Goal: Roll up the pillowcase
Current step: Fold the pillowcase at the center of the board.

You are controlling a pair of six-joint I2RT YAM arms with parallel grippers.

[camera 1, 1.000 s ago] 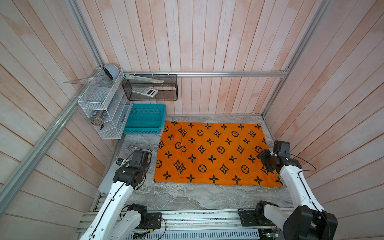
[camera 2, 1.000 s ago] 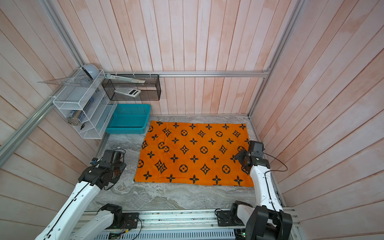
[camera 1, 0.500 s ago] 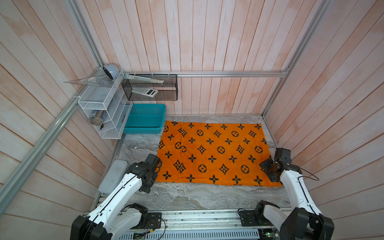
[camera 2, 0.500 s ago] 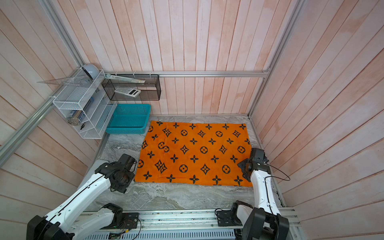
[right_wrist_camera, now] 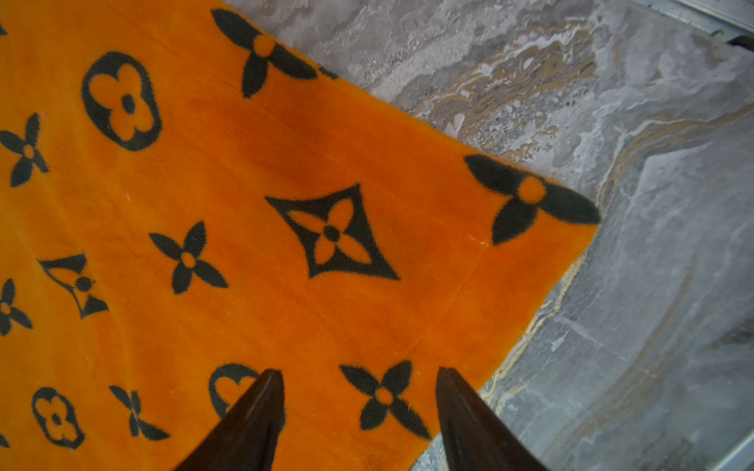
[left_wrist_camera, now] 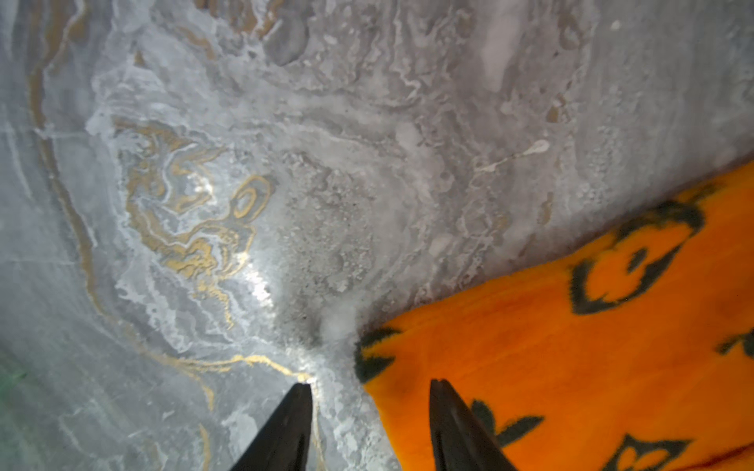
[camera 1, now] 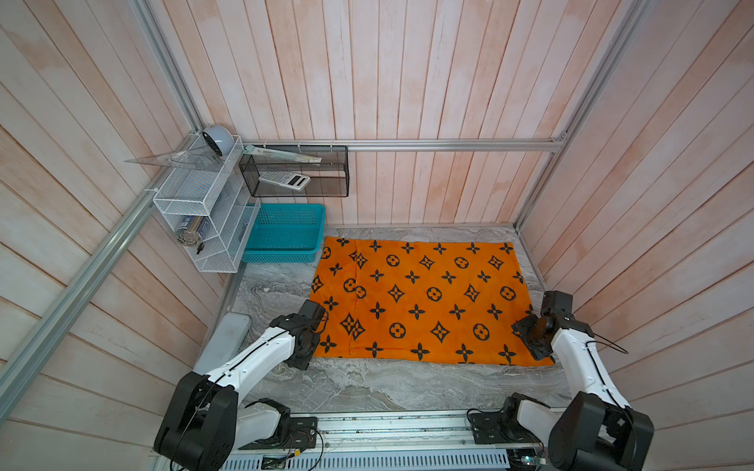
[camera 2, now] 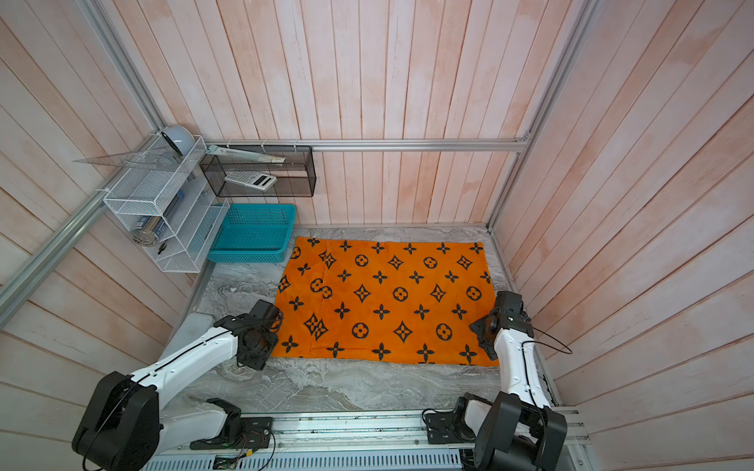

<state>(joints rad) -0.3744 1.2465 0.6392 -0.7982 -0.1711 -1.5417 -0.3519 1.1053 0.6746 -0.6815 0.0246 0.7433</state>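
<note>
pillowcase [camera 1: 416,301] corner below left pincer [left_wrist_camera: 369,383], jaws parted

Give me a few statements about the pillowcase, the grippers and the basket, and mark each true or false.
1. The pillowcase lies flat, unrolled, on the table. True.
2. The left gripper is shut on a pillowcase corner. False: its jaws stand open at the corner, gripping nothing.
3. The right gripper is open over the pillowcase, near a corner. True.
4. The teal basket sits on the pillowcase. False: it stands on the table beside it.
5. The calculator lies in the teal basket. False: it lies in the black mesh bin.
</note>
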